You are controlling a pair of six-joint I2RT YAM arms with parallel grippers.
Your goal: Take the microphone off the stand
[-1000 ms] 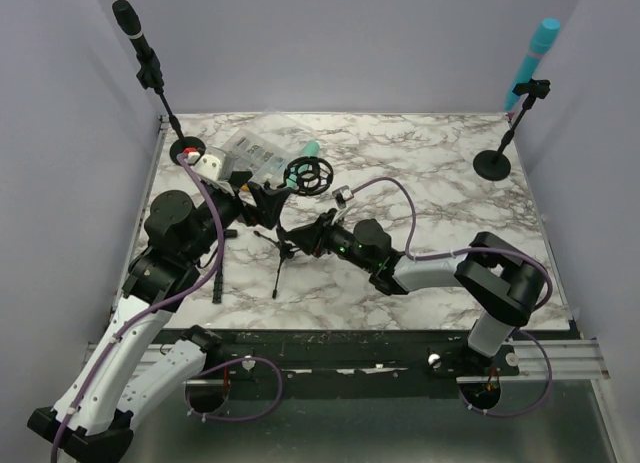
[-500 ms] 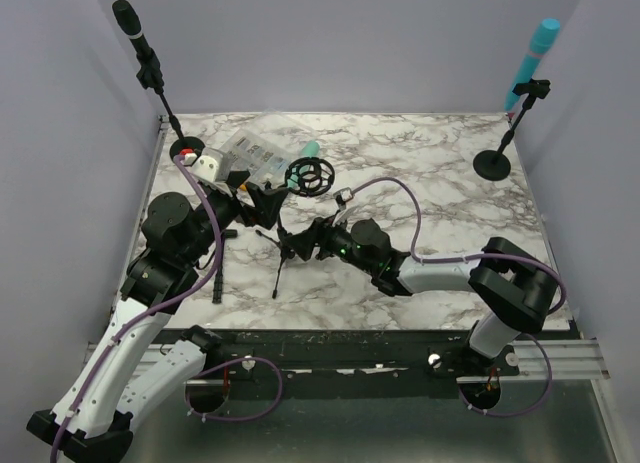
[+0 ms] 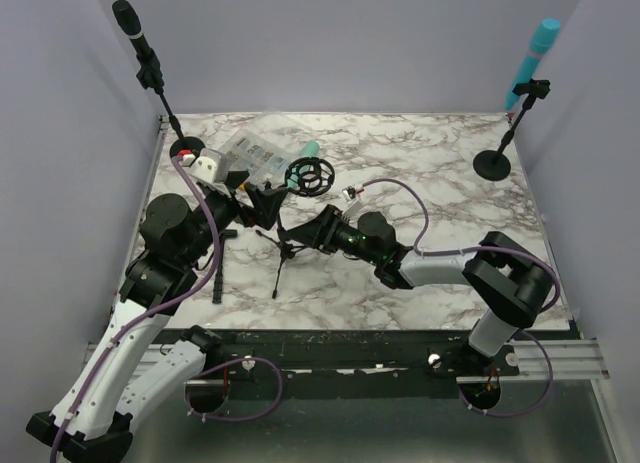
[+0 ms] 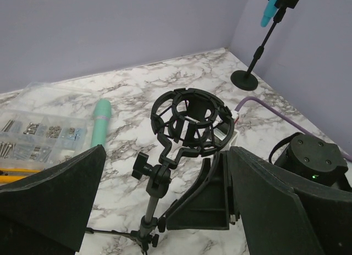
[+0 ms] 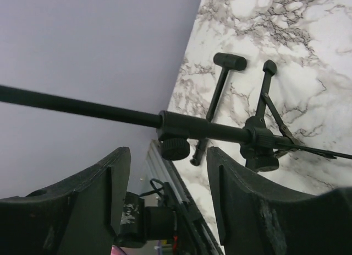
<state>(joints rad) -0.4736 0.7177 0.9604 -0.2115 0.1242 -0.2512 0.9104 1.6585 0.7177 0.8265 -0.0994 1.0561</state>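
A black tripod stand stands mid-table with an empty round shock mount on top. A teal microphone lies on the table behind it, also in the left wrist view. My left gripper is open just left of the mount; in its own view the mount and pole sit between its wide-apart fingers. My right gripper is open at the pole from the right. In the right wrist view the pole and its knob lie just past the fingertips.
A black microphone on a stand is at the back left. A teal microphone on a stand with a round base is at the back right. A clear parts organizer lies at the back left, and a black rod by the left arm.
My right gripper has turned, but has hardly moved from its place by the stand's pole. My left gripper and the stand have hardly moved.
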